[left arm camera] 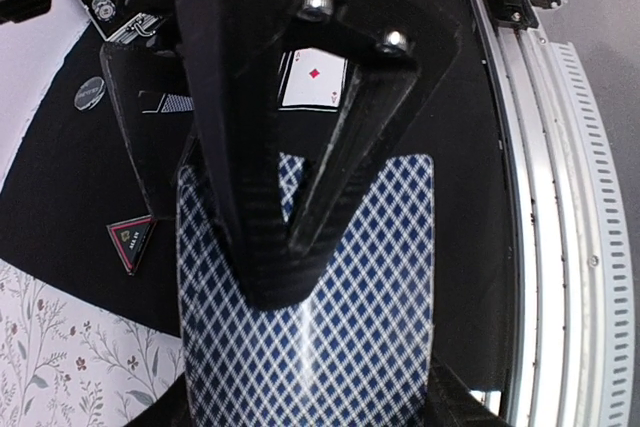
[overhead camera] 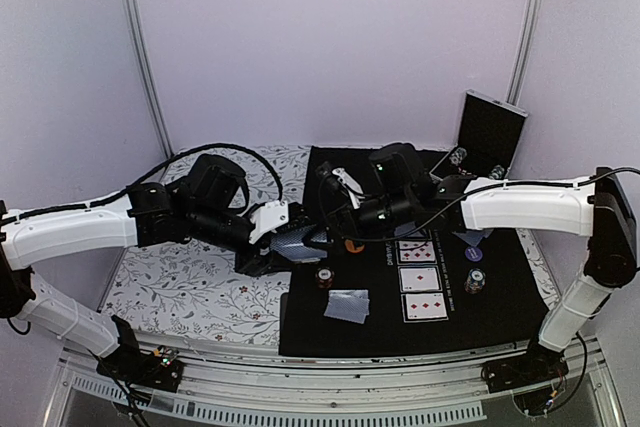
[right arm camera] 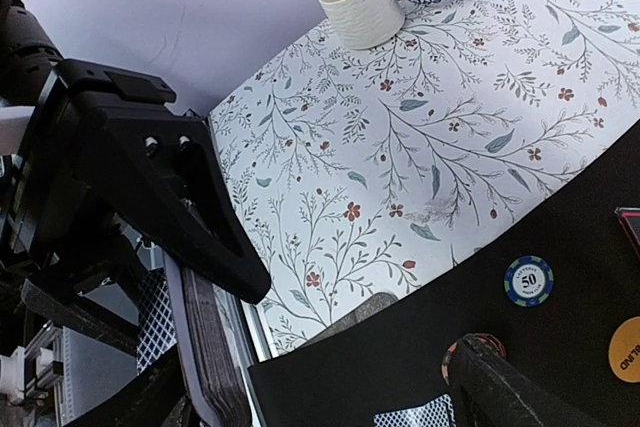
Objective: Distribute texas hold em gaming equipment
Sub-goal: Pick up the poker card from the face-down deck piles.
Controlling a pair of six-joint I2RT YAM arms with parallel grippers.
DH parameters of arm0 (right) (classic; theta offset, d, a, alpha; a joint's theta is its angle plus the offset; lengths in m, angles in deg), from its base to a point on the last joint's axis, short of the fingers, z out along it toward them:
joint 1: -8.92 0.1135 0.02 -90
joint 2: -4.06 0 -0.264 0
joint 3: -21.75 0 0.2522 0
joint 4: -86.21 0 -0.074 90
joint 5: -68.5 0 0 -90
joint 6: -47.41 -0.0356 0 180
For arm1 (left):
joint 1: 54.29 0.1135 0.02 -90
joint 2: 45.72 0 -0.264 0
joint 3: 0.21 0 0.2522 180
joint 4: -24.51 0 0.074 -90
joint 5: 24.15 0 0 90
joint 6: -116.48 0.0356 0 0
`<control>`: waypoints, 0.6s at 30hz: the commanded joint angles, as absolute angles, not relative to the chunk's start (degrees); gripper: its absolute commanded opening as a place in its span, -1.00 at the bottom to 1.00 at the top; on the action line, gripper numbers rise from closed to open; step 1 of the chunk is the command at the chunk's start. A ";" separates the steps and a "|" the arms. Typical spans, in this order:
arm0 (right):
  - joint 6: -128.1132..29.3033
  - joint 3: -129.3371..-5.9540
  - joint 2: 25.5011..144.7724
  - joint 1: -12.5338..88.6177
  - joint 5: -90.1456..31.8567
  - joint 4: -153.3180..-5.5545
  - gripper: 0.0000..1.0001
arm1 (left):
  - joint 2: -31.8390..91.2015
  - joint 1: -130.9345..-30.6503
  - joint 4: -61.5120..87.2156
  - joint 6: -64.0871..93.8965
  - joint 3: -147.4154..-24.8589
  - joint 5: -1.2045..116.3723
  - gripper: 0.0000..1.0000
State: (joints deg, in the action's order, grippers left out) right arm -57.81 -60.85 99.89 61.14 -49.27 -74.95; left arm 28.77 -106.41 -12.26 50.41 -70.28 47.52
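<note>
Gripping: card deck (left arm camera: 370,327), backs latticed blue on white, is pinched flat in the left pincer (overhead camera: 295,244) | right pincer (overhead camera: 328,225) is held wide open, empty, just beside that deck | red-edged triangle marker (left arm camera: 130,242) is seen beside the left pincer.

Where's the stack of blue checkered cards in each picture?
Top external: the card stack is left of the middle, at the left edge of the black mat.
Left wrist: it fills the lower middle.
Right wrist: bottom left, seen edge-on.
Shared landmark: the black mat shows in all three.
</note>
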 commanded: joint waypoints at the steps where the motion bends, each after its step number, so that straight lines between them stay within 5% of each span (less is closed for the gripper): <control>1: -56.84 -60.79 97.48 61.41 -46.38 -71.69 0.67 | 27.11 -107.07 -10.62 50.22 -71.80 47.64 0.09; 11: -56.68 -60.85 96.03 61.45 -47.76 -70.20 0.26 | 27.39 -107.03 -10.70 50.37 -71.63 48.50 0.09; 18: -56.03 -60.83 95.21 61.47 -48.67 -69.49 -0.19 | 27.75 -107.07 -10.70 50.38 -71.56 48.84 0.09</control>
